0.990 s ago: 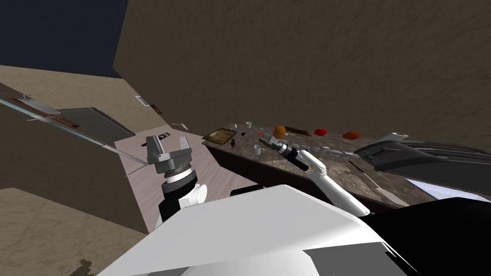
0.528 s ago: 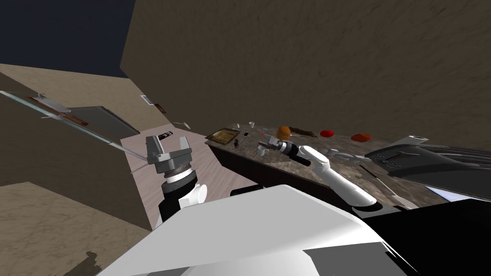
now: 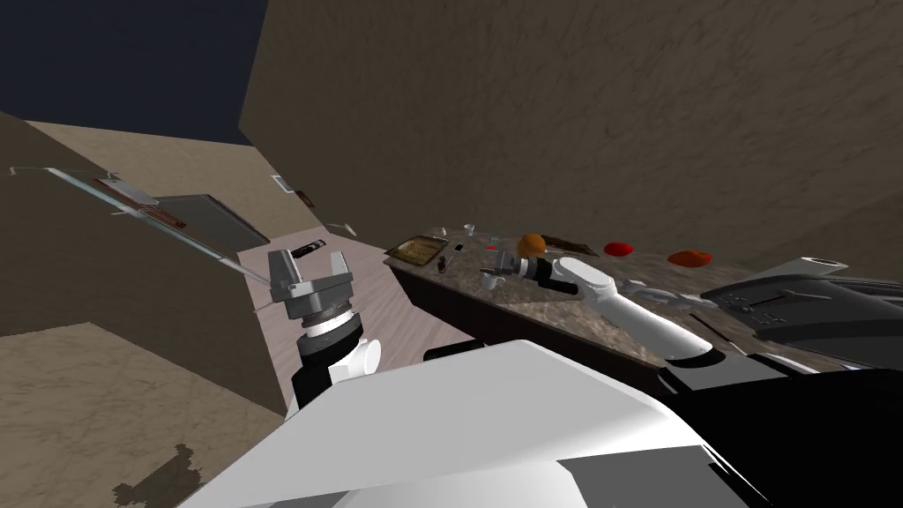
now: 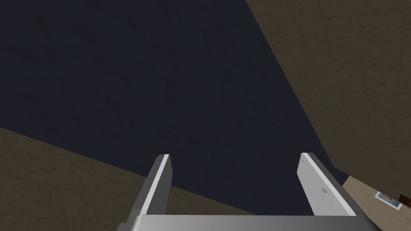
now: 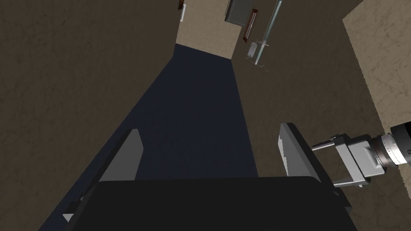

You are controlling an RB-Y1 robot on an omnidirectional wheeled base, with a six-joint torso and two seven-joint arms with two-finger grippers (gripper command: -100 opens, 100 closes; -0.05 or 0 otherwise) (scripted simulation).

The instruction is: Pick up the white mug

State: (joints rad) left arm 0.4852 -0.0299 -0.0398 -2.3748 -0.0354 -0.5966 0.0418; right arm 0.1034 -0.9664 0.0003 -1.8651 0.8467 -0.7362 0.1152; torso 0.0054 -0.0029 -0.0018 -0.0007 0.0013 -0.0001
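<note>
Left gripper (image 3: 309, 260) upright on left, close in, fingers spread wide, nothing in them. Right gripper (image 3: 488, 267) out over dark stone counter (image 3: 547, 310), fingers wide apart too, holding nothing. White mug (image 3: 490, 282) upright on counter, just beside its tips; touching or not, can't tell. Farther back: brown tray (image 3: 419, 250), orange thing (image 3: 531, 242), red bit (image 3: 619, 249).

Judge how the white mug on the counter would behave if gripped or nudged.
The white mug looks rigid, so it would probably hold its shape between the thin fingers of the right gripper. Its smooth-looking wall may slip. Standing upright near the edge of the counter, it could tip off if pushed.
</note>
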